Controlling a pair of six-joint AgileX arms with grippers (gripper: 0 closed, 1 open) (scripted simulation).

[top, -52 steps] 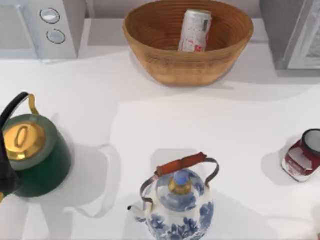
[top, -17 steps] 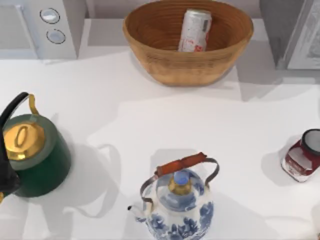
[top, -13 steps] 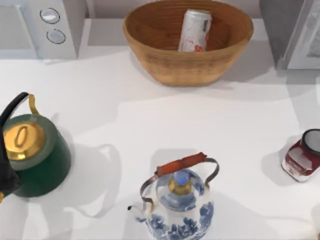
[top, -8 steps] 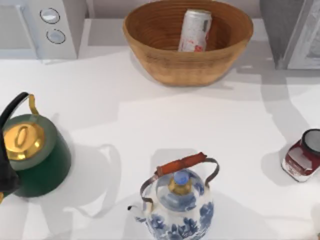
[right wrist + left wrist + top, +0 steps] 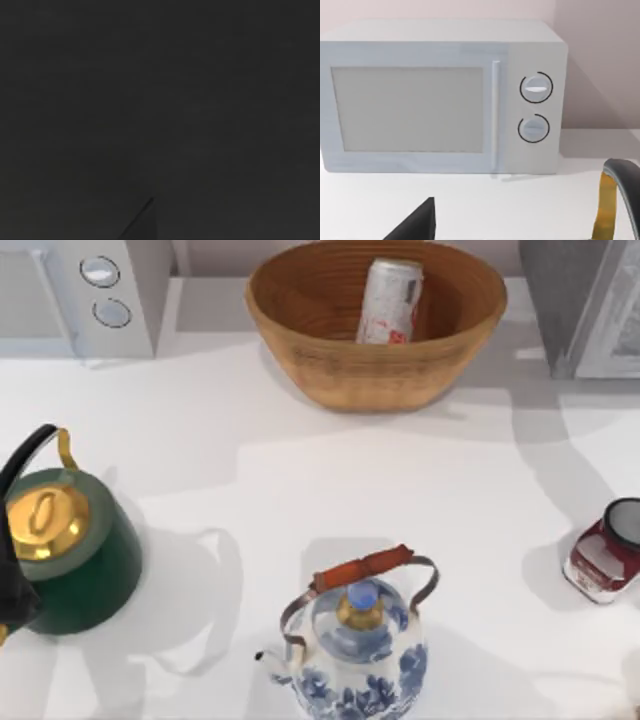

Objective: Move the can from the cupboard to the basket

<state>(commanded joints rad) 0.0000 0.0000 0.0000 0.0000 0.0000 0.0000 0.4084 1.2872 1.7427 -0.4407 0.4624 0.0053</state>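
The can (image 5: 390, 300), silver-white with red markings at its near end, lies tilted inside the basket (image 5: 340, 370), a tan woven bowl at the back middle of the table. The cupboard (image 5: 560, 300) stands at the back right, its pale white-framed door (image 5: 618, 325) partly in view. The dark shape at the left edge is the green kettle's black handle, far from the basket. A dark part of my left gripper (image 5: 417, 222) shows low in the left wrist view. The right wrist view is dark.
A white microwave (image 5: 95, 290) with two knobs stands at the back left, its front (image 5: 440, 100) facing the left wrist camera. A green kettle with gold lid (image 5: 65, 550) sits left, a blue-and-white kettle (image 5: 355, 645) front middle, a dark red jar (image 5: 605, 555) right.
Shadows have shifted over the right side of the table near the cupboard. The can, the basket and the kettles stay where they were.
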